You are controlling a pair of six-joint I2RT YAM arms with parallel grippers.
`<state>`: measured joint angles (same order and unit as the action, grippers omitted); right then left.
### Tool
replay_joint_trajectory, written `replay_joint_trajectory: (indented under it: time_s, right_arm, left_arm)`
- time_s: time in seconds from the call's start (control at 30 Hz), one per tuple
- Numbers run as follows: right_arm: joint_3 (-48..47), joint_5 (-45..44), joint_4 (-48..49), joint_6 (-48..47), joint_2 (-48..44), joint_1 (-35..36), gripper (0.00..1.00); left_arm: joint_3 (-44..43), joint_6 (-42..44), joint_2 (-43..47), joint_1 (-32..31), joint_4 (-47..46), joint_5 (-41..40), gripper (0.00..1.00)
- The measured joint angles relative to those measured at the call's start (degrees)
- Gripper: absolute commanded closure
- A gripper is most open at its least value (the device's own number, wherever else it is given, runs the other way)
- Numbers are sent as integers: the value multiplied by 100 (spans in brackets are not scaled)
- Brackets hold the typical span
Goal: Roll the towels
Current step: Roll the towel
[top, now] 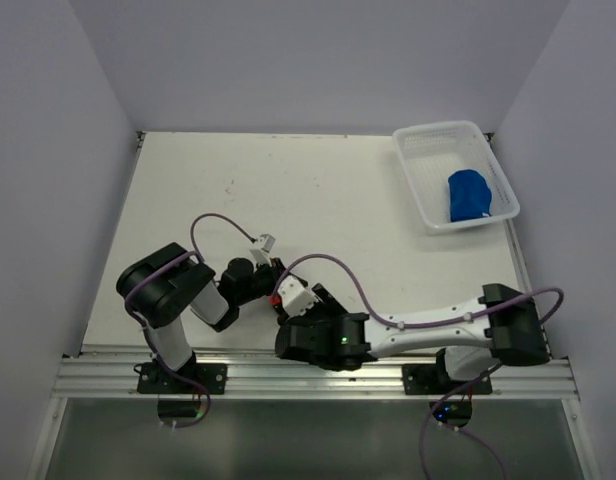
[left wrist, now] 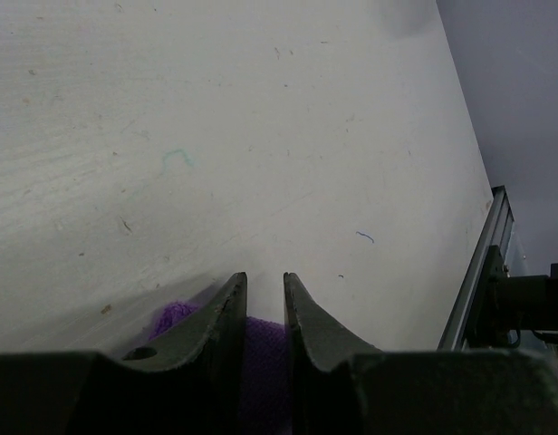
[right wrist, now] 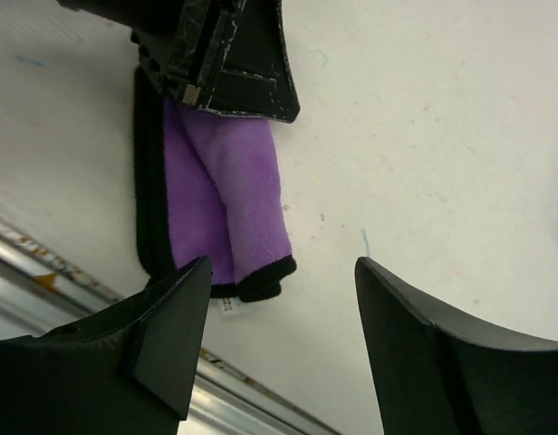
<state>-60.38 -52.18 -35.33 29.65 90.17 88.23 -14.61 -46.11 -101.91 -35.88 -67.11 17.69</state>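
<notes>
Purple towel (right wrist: 229, 204): flat on the table (right wrist: 424, 136), one end just beside the near rail (right wrist: 43, 263), one long edge curled in toward the middle, the other lying flat (black side underneath, small white tag at the rail end). Blue towel (top: 468, 195): bundled inside the white basket (top: 412, 180) at the far right corner, well apart from both arms. Left gripper (left wrist: 264, 279): over the end of the purple towel away from the rail, jaws nearly together with a thin gap; cannot tell whether any cloth is pinched. Right gripper (right wrist: 281, 265): jaws spread wide, empty, poised above the rail end. Probable step: taking hold of the rail end to continue the roll. Lower straight down until both fingers bracket the full width of the folded strip, then close on all layers, not only the top curl. Pin the opposite end with the left gripper to prevent sliding. Roll sideways toward the flat long edge under even tension to avoid a cone-shaped result.
</notes>
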Motion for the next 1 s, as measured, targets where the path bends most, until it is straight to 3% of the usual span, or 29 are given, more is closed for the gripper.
replay_joint_trajectory:
  time_s: [0.17,0.23,0.37,0.47,0.63,1.0]
  right_arm:
    - [903,986,876,72,-1495,-529,45]
    - [1460,1742,1344,197,-2046,-1189,49]
    - [2253,3139,2033,459,-2555,-2876,47]
    - [2428,4225,2594,662,-2225,-3600,45]
    - [2680,5742,3825,1154,-1298,-4183,44]
    - [2721,7178,5302,1838,33,-4256,44]
  left_arm:
    - [46,0,-37,-15,-129,-59,73]
    - [98,2,-35,-15,-197,-94,73]
    - [293,9,-13,-15,-442,-186,73]
    - [363,15,-13,-15,-544,-210,73]
    - [396,20,-9,-15,-588,-221,72]
    - [455,46,85,-15,-553,-260,72]
